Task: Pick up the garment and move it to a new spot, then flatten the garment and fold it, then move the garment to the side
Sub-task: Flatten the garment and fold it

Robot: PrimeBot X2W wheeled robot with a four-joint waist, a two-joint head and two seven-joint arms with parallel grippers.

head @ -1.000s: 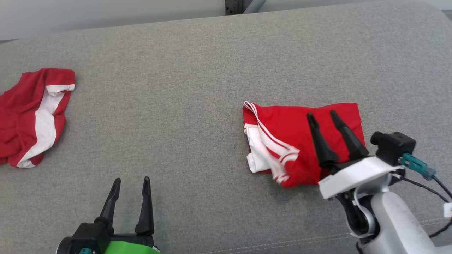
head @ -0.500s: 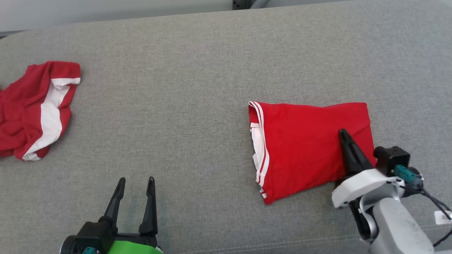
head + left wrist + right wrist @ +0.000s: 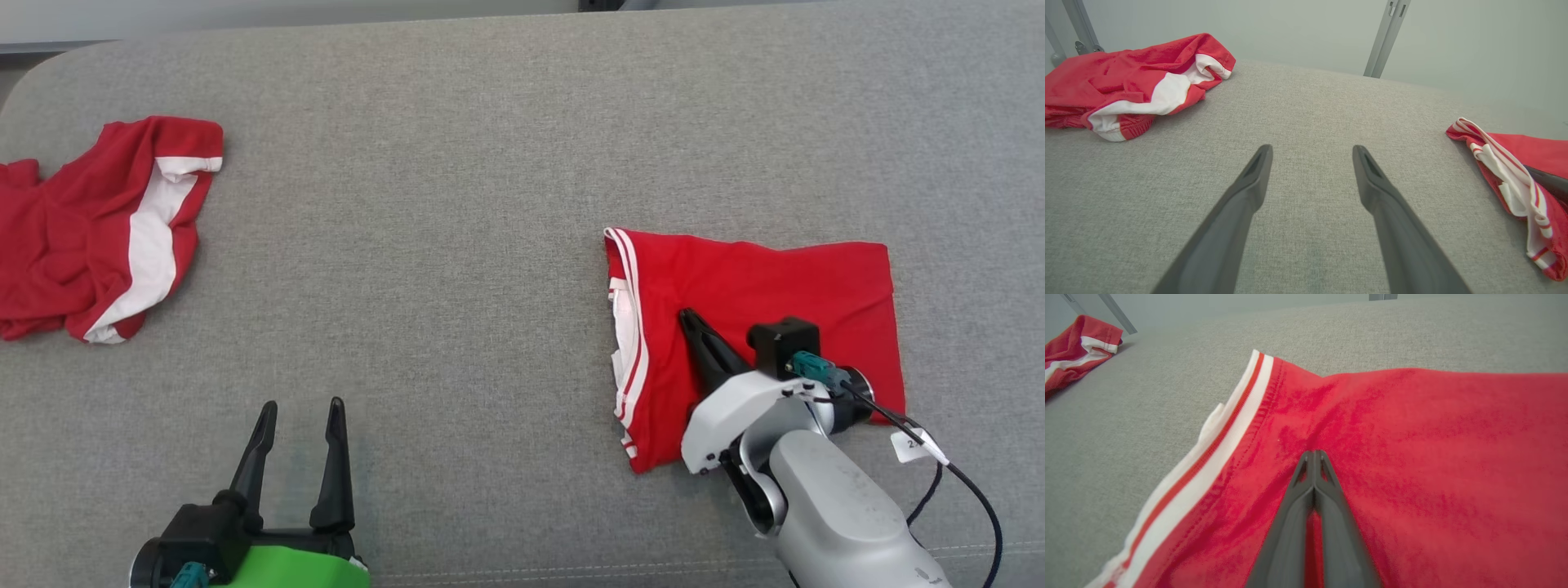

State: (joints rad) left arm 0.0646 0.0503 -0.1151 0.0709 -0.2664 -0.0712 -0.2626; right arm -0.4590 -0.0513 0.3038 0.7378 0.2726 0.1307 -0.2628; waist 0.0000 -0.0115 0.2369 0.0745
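Folded red cloth garment with white-striped hem lies crosswise under the right pincer, pressed together on its middle; the spread left pincer is well apart

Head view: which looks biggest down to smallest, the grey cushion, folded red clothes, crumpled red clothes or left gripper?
1. Grey cushion
2. Folded red clothes and crumpled red clothes: about alike, one cut off at the edge
3. Left gripper

Two arms: left end effector open, right end effector closed.
The left points straight ahead, fingers spread wide; the right, on its pale forearm, slants ahead and leftward, fingers pressed tip to tip.
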